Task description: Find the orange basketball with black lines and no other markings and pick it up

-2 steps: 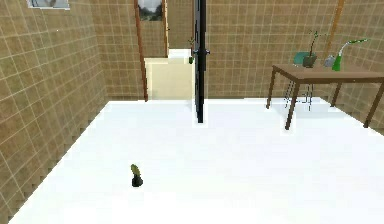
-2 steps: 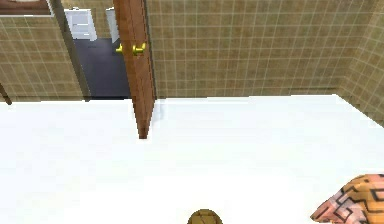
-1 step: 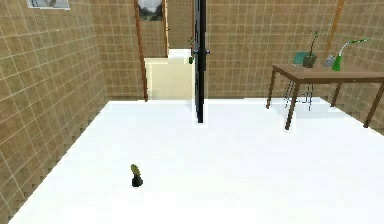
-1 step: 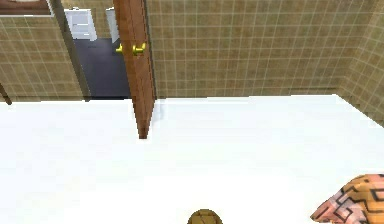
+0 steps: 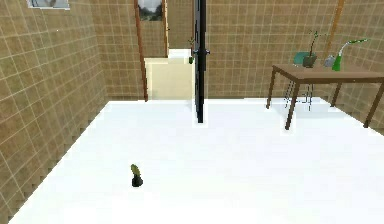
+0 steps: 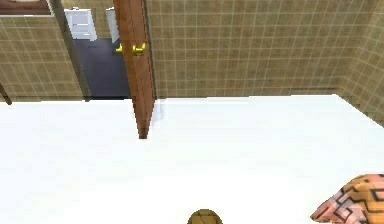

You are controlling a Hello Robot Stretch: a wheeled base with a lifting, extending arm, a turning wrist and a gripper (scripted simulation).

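Low at the arm side view's bottom edge, a round brown blob (image 6: 205,217) is the basketball I am to pick up; my claw's state I cannot tell.

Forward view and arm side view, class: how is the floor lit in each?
Forward view: white floor bright and even, darker just under the small green object. Arm side view: floor equally bright, no strong shadow beside the open wooden door.
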